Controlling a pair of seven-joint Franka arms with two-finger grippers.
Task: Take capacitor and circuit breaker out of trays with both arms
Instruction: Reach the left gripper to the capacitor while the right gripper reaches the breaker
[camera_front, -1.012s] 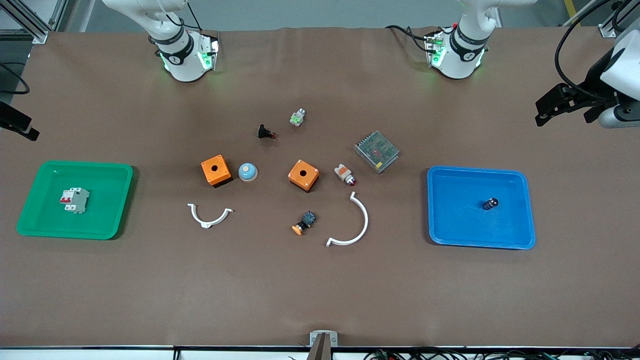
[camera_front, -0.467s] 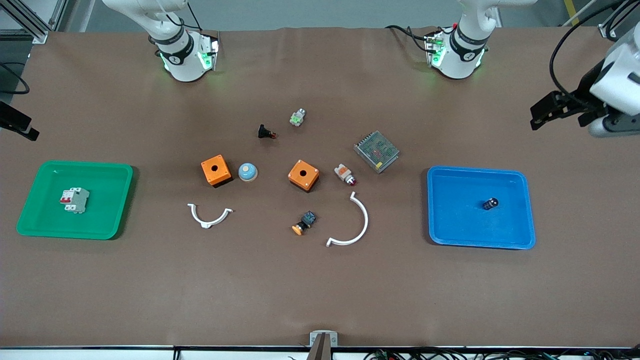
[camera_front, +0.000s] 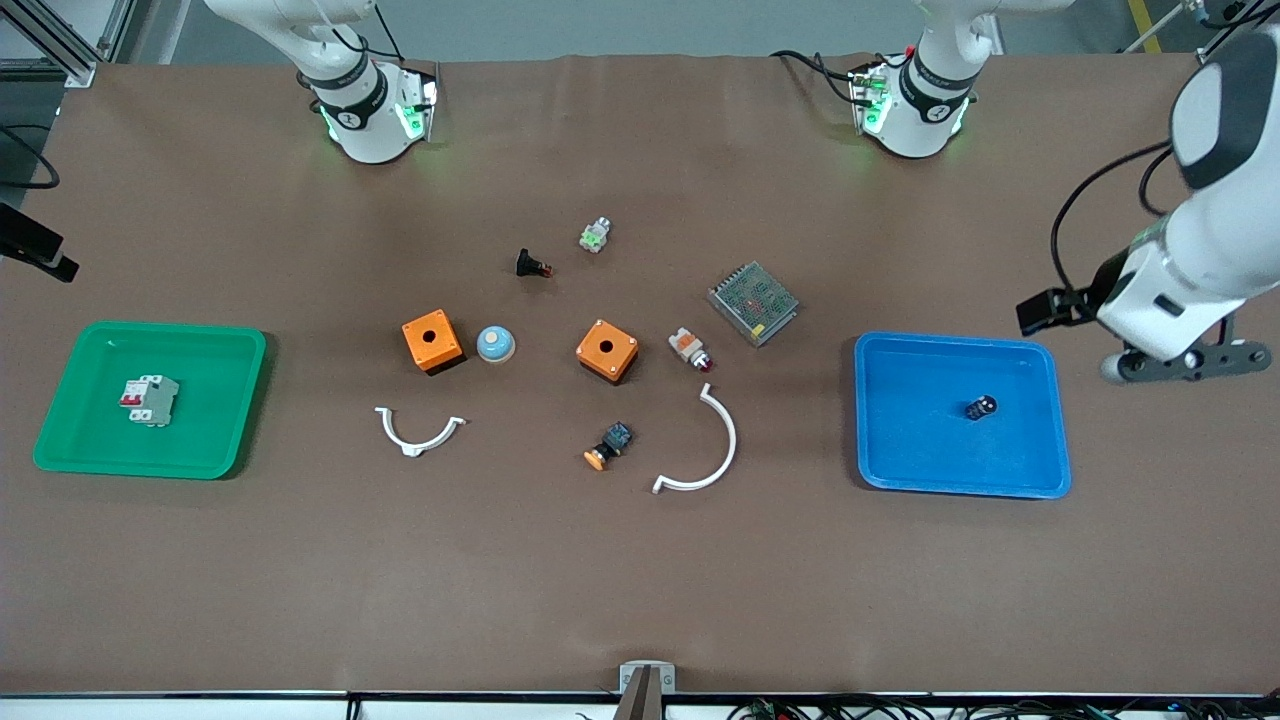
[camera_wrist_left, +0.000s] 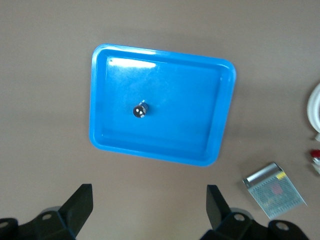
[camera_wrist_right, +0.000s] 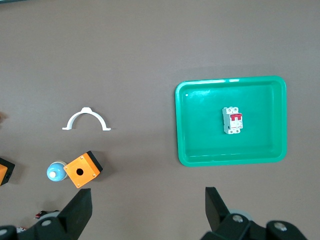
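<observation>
The capacitor (camera_front: 981, 407), a tiny black cylinder with a silvery end, lies in the blue tray (camera_front: 900, 470). It also shows in the left wrist view (camera_wrist_left: 140, 110). The breaker (camera_front: 149, 400), a light-grey block with red levers, lies in the green tray (camera_front: 60, 450). It also shows in the right wrist view (camera_wrist_right: 232, 120). My left gripper (camera_wrist_left: 149, 195) is open and empty, high over bare table beside the blue tray (camera_wrist_left: 155, 155). Its hand shows in the front view (camera_front: 1190, 362). My right gripper (camera_wrist_right: 147, 197) is open and empty, high over bare table beside the green tray (camera_wrist_right: 225, 160).
Mid-table lie two orange boxes (camera_front: 432, 341) (camera_front: 607, 350), a blue dome button (camera_front: 495, 344), two white curved clips (camera_front: 420, 432) (camera_front: 705, 450), a metal mesh box (camera_front: 753, 302), a black push-button (camera_front: 532, 265), a grey-and-green button (camera_front: 595, 235), a white-and-orange switch (camera_front: 690, 348) and an orange-capped button (camera_front: 608, 446).
The left arm's hand has come down and is now beside the blue tray. Nothing on the table has moved.
</observation>
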